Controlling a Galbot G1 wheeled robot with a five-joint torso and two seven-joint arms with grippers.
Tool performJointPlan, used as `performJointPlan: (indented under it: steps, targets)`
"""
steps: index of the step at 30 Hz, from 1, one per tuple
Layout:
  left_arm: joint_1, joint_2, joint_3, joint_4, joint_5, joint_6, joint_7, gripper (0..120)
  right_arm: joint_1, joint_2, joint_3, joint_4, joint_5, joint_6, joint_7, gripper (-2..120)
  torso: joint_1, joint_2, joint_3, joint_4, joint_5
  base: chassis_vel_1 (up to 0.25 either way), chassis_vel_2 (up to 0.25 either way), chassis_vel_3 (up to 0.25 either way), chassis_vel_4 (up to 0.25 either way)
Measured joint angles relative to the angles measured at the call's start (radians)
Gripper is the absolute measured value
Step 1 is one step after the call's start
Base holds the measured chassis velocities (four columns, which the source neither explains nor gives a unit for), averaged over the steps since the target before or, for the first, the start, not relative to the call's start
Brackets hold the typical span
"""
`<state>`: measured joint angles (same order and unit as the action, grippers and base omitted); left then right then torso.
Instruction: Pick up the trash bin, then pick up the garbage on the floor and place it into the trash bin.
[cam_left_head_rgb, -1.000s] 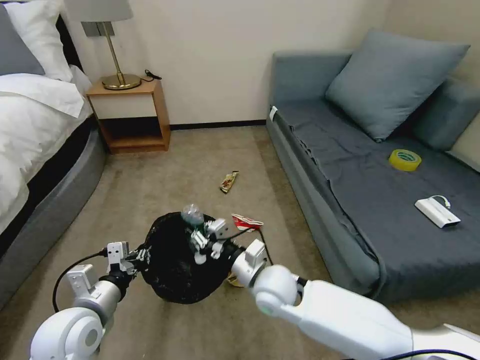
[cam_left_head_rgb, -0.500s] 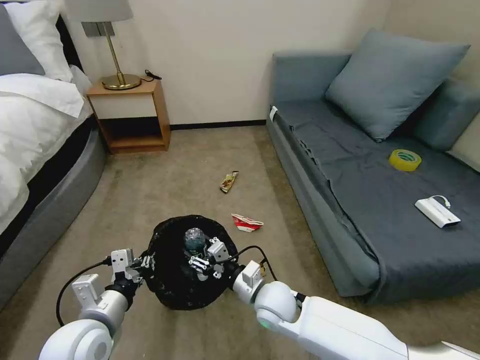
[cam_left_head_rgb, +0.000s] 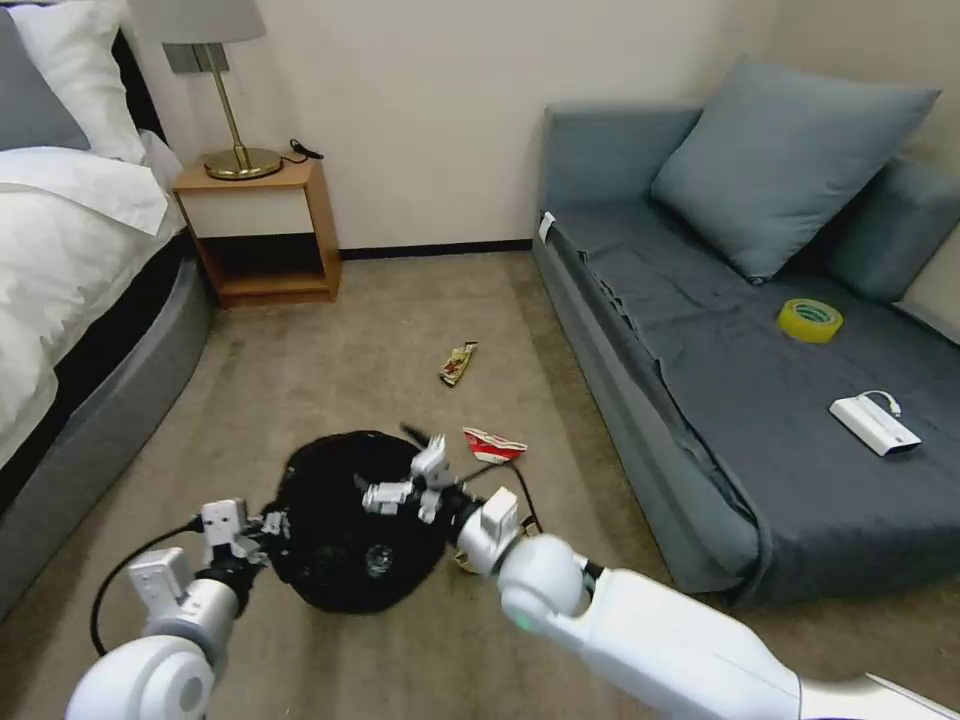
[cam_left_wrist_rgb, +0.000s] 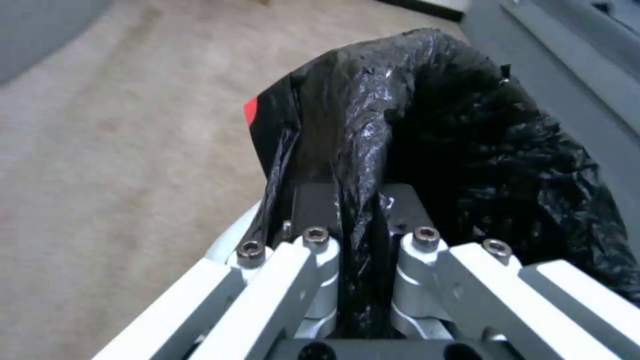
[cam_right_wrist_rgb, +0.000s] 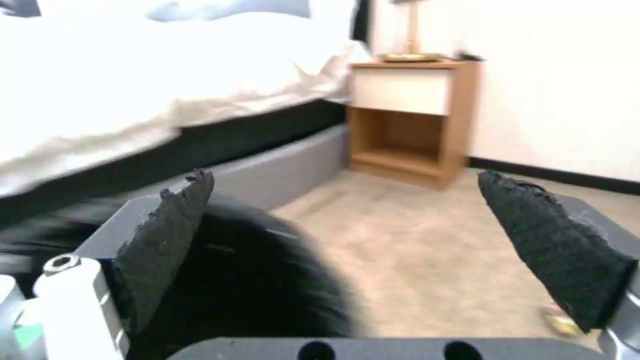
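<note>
Right gripper (cam_left_head_rgb: 412, 478), fingers spread and empty, hangs over the trash bin (cam_left_head_rgb: 350, 520) at lower centre. Left gripper (cam_left_wrist_rgb: 357, 220) pinches the bin's bag-covered rim, with a bottle (cam_left_head_rgb: 378, 558) inside the bin.

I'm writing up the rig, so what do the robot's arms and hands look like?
Both arms are glossy white with rounded joints and black cables looping at the wrists. The left hand has white linkage bars with silver hex bolts. The right hand carries wide, rough black pads.
</note>
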<state>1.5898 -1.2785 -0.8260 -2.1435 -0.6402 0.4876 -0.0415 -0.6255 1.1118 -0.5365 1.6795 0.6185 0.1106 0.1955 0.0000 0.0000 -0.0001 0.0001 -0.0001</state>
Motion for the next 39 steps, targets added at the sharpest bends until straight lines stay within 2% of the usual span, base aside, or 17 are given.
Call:
performJointPlan:
  steps: [3, 4, 5, 7, 10, 12, 13, 15, 16, 18, 20, 21, 23, 26, 31, 36, 39]
  targets:
    - [-0.001, 0.006, -0.017, 0.008, -0.011, -0.003, 0.006, 5, 0.010, -0.009, 0.008, -0.020, 0.003, -0.002, 0.002, 100, 0.000, 0.000, 0.000, 0.0001, 0.0000, 0.000, 0.000, 0.000, 0.000]
    - [-0.002, 0.021, -0.059, 0.022, -0.040, -0.013, 0.015, 5, 0.033, -0.041, 0.014, -0.076, 0.005, -0.008, 0.003, 100, 0.000, 0.000, 0.000, -0.0001, 0.0001, 0.000, 0.000, 0.000, 0.000]
    - [0.001, 0.028, -0.078, 0.025, -0.052, -0.019, 0.021, 5, 0.044, -0.057, 0.005, -0.108, 0.003, -0.013, 0.002, 100, 0.000, 0.000, 0.000, -0.0002, 0.0001, 0.000, 0.000, 0.000, 0.000]
    - [0.005, 0.035, -0.093, 0.027, -0.060, -0.024, 0.026, 5, 0.055, -0.071, -0.006, -0.141, -0.005, -0.024, -0.006, 100, 0.000, 0.000, 0.000, -0.0001, 0.0001, 0.000, 0.000, 0.000, 0.000]
    - [0.013, 0.057, -0.128, 0.037, -0.074, -0.046, 0.042, 5, 0.099, -0.113, -0.068, -0.228, -0.035, -0.072, -0.072, 100, 0.000, 0.000, 0.000, -0.0002, 0.0002, 0.000, 0.000, 0.000, 0.000]
    - [0.013, 0.061, -0.134, 0.040, -0.075, -0.050, 0.044, 5, 0.109, -0.121, -0.080, -0.237, -0.039, -0.094, -0.091, 100, 0.000, 0.000, 0.000, -0.0002, 0.0003, 0.000, 0.000, 0.000, 0.000]
    - [0.007, 0.073, -0.151, 0.052, -0.084, -0.060, 0.048, 5, 0.149, -0.149, -0.123, -0.253, -0.044, -0.195, -0.167, 100, 0.000, 0.000, 0.000, -0.0002, 0.0003, 0.000, 0.000, 0.000, 0.000]
    - [-0.001, 0.086, -0.168, 0.064, -0.097, -0.065, 0.051, 5, 0.198, -0.172, -0.173, -0.266, -0.030, -0.312, -0.286, 100, 0.000, 0.000, 0.000, -0.0003, 0.0000, 0.000, 0.000, 0.000, 0.000]
    - [-0.001, 0.086, -0.168, 0.064, -0.097, -0.065, 0.051, 5, 0.198, -0.172, -0.173, -0.266, -0.030, -0.312, -0.286, 100, 0.000, 0.000, 0.000, -0.0003, 0.0000, 0.000, 0.000, 0.000, 0.000]
    - [-0.002, 0.098, -0.178, 0.073, -0.105, -0.073, 0.057, 5, 0.257, -0.181, -0.236, -0.283, -0.002, -0.384, -0.398, 100, 0.000, 0.000, 0.000, -0.0003, 0.0004, 0.000, 0.000, 0.000, 0.000]
    - [-0.002, 0.101, -0.188, 0.076, -0.109, -0.079, 0.062, 5, 0.312, -0.181, -0.289, -0.311, 0.004, -0.419, -0.518, 100, 0.000, 0.000, 0.000, -0.0002, -0.0001, 0.000, 0.000, 0.000, 0.000]
    - [-0.002, 0.101, -0.188, 0.076, -0.109, -0.079, 0.062, 5, 0.312, -0.181, -0.289, -0.311, 0.004, -0.419, -0.518, 100, 0.000, 0.000, 0.000, -0.0002, -0.0001, 0.000, 0.000, 0.000, 0.000]
    - [0.001, 0.101, -0.199, 0.076, -0.117, -0.082, 0.065, 5, 0.374, -0.170, -0.355, -0.359, -0.009, -0.428, -0.627, 100, 0.000, 0.000, 0.000, 0.0000, 0.0001, 0.000, 0.000, 0.000, 0.000]
    - [0.005, 0.097, -0.206, 0.076, -0.121, -0.088, 0.069, 5, 0.439, -0.145, -0.458, -0.429, 0.006, -0.433, -0.714, 100, 0.000, 0.000, 0.000, 0.0000, 0.0000, 0.000, 0.000, 0.000, 0.000]
    - [0.008, 0.085, -0.220, 0.068, -0.124, -0.090, 0.071, 5, 0.464, -0.109, -0.523, -0.497, 0.007, -0.427, -0.760, 100, 0.000, 0.000, 0.000, -0.0001, 0.0001, 0.000, 0.000, 0.000, 0.000]
    - [0.021, 0.072, -0.244, 0.060, -0.127, -0.093, 0.074, 5, 0.457, -0.009, -0.540, -0.656, -0.007, -0.392, -0.760, 100, 0.000, 0.000, 0.000, -0.0002, 0.0002, 0.000, 0.000, 0.000, 0.000]
    - [0.028, 0.064, -0.260, 0.059, -0.127, -0.098, 0.076, 5, 0.457, 0.075, -0.544, -0.768, -0.026, -0.352, -0.792, 100, 0.000, 0.000, 0.000, 0.0001, 0.0001, 0.000, 0.000, 0.000, 0.000]
